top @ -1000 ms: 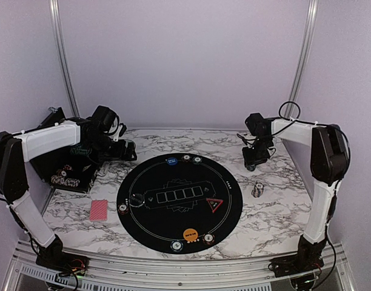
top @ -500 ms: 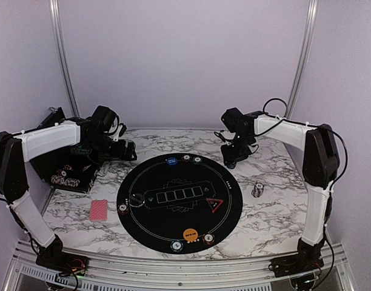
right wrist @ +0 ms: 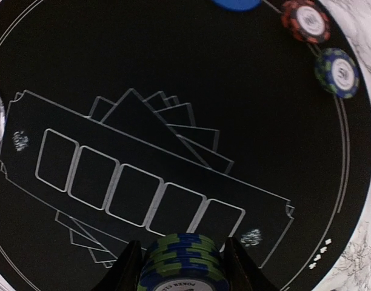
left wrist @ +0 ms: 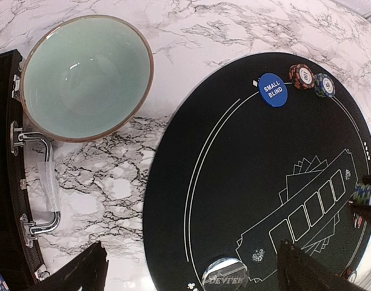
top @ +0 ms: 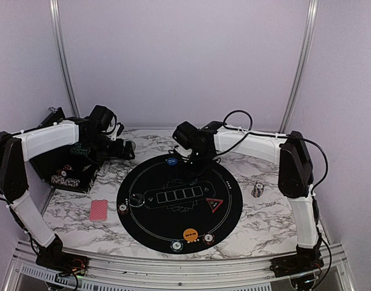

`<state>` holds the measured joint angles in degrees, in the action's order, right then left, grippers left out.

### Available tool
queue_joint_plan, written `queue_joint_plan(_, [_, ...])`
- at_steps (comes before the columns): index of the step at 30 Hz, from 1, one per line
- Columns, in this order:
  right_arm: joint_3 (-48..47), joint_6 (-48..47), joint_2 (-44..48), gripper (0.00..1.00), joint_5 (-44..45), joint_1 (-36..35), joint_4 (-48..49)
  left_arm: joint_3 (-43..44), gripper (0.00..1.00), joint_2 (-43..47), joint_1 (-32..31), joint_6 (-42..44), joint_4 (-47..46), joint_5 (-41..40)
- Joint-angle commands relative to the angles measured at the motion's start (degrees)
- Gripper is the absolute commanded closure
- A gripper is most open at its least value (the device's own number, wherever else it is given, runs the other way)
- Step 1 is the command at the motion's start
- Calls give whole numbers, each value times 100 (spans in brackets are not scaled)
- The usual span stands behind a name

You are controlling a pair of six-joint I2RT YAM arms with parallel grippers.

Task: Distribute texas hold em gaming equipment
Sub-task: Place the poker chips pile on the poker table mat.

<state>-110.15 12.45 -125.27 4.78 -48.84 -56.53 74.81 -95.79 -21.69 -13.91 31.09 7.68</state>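
The right gripper [right wrist: 183, 270], half closed, pinches a chip stack [right wrist: 180, 251] above the mat's [top: 173, 215] printed card boxes. Looks like mid-delivery: next it should lower to a seat spot and release. The left gripper [top: 125, 150] gapes empty by the bowl [left wrist: 82, 79].

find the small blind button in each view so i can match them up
Top external: small blind button at the far rim of the mat, left of centre.
Left wrist: upper right, label readable.
Right wrist: only a blue sliver at the top edge.
Shared landmark: the row of five card boxes printed mid-mat.
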Motion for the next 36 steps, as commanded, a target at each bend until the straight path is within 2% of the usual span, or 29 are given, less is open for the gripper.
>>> queue_joint_plan(1, [-652,196,-334,68,-47,-466,-277,-32,1,115,61,1,-67,83])
queue_joint_plan(13, [-1324,310,-1002,67,-238,-1108,-420,-31,1,129,113,-10,-65,119])
queue_joint_plan(28, [-953,382,-1179,66,-219,-1188,-218,-36,1,82,122,-7,-61,131])
queue_joint_plan(36, [-765,427,-1192,60,-204,-1220,-117,-40,1,78,121,-16,-66,140])
